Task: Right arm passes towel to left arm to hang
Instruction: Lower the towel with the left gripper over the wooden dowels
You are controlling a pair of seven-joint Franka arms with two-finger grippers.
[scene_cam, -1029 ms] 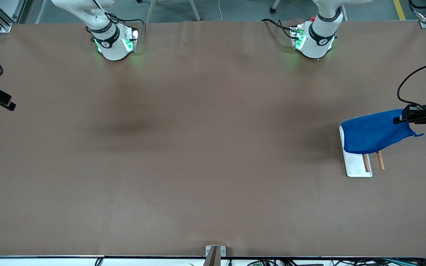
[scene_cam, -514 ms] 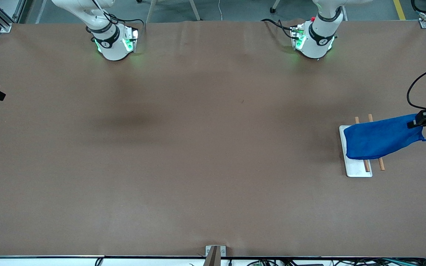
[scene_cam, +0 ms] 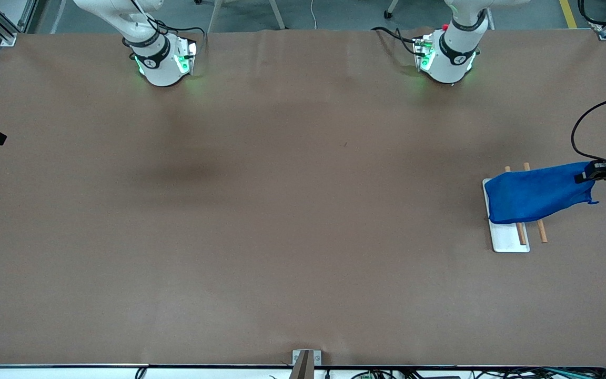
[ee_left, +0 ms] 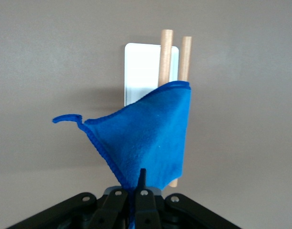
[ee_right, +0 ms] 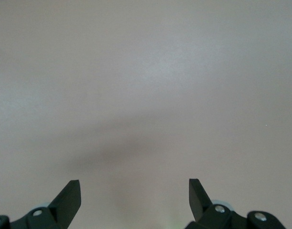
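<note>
Over at the right arm's end of the bench (scene_cam: 261, 221), the right gripper (ee_right: 135, 191) waits over bare brown surface, jaws spread wide with nothing between them. In the front view only a dark piece of it shows at the edge of the picture. By the look of it, its share of the job is finished: the hand-off is done.

Moving across, the middle of the bench carries nothing but shadow.

Now the action, at the left arm's end. The towel (scene_cam: 537, 193) is bright blue and draped across the two wooden rods (scene_cam: 541, 230) of the white tray (scene_cam: 508, 239), with one end lying down over the tray. The other end runs up to the left gripper (ee_left: 136, 193), whose jaws are pinched tight on a corner of the cloth. The small loop (ee_left: 67, 118) curls out free at a nearby corner.

So the hang looks nearly complete: the cloth is over the rods, but the left arm has not let go. What's left, I'd judge, is to release the corner and lift away without dragging the towel off.

No brand, label or readable writing on the towel, tray or bench.
</note>
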